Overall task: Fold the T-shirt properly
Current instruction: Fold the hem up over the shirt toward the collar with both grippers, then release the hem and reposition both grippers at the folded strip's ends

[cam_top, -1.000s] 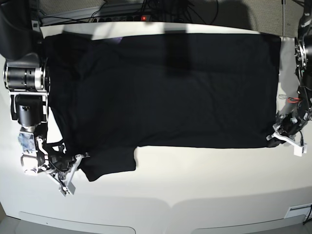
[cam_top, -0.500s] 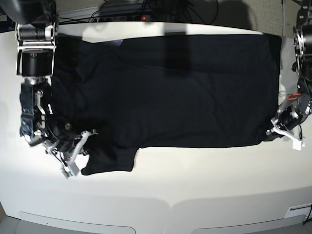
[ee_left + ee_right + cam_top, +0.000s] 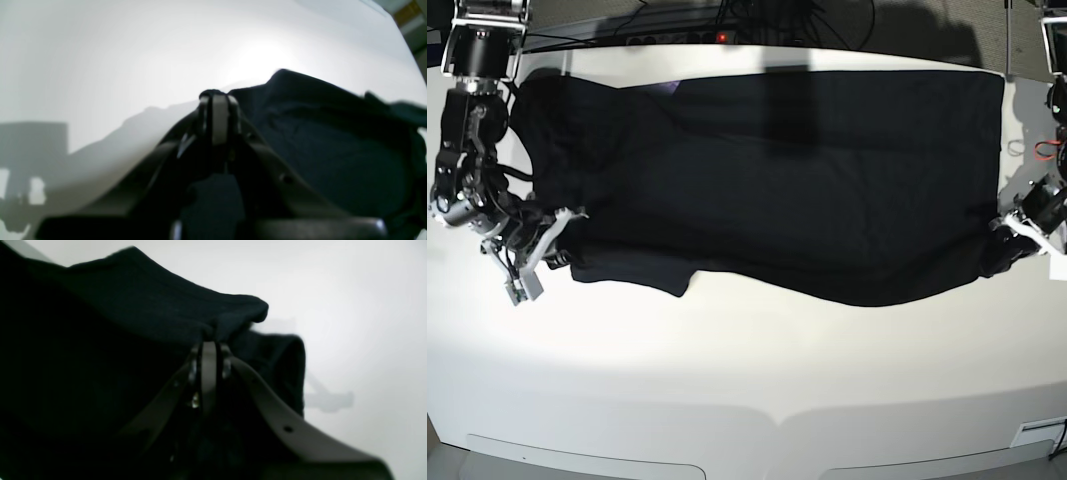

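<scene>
The T-shirt covered most of the far half of the white table, leaving a broad bare strip along the near edge. Cables and a power strip crowded the far edge, and both arms flanked the cloth's ends

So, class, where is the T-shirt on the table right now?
In the base view the T-shirt lies spread across the far half of the white table, its near corners pinched by the right tool and the left tool.

Black T-shirt spread across white table, near edge sagging between lifted corners
</scene>
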`<state>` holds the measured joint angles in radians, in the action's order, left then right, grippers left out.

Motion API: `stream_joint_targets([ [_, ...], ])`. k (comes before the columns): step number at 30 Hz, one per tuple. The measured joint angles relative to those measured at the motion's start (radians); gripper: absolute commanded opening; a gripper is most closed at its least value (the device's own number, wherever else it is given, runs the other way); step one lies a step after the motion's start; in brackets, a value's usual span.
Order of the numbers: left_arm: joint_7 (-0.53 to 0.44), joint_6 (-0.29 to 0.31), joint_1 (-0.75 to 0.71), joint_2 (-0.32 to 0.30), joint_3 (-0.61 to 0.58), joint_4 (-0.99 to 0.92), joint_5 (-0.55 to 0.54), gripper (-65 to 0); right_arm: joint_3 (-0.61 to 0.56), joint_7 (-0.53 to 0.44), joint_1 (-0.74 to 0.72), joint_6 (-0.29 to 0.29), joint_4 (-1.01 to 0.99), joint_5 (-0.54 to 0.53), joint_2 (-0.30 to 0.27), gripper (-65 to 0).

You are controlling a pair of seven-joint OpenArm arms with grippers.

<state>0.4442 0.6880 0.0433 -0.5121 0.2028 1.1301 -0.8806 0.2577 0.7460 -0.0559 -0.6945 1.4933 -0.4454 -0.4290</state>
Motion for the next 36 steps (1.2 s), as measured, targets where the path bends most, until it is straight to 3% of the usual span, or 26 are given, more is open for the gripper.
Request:
stream_joint_targets([
  [5,0.059,0.000,-0.071,0.000,0.069,0.025,-0.003,-65.0,0.048,-0.002,0.058,0.001,0.035,-0.001,-0.003,-65.0],
  [19,0.140,0.000,-0.191,0.000,0.071,0.132,0.005,-65.0,0.188,-0.004,0.259,0.000,0.138,-0.003,-0.001,-65.0],
  [23,0.141,0.002,-0.225,-0.006,0.071,0.157,0.002,-65.0,0.239,-0.006,0.300,-0.002,0.138,-0.011,0.000,-65.0],
  [28,0.140,0.003,-0.270,-0.060,0.071,0.195,-0.048,-65.0,0.314,0.002,0.362,-0.003,0.157,-0.105,-0.001,-65.0],
  [36,0.156,0.004,-0.359,-0.056,0.071,0.211,-0.024,-65.0,0.323,0.004,0.436,-0.002,0.164,-0.104,0.014,-65.0],
])
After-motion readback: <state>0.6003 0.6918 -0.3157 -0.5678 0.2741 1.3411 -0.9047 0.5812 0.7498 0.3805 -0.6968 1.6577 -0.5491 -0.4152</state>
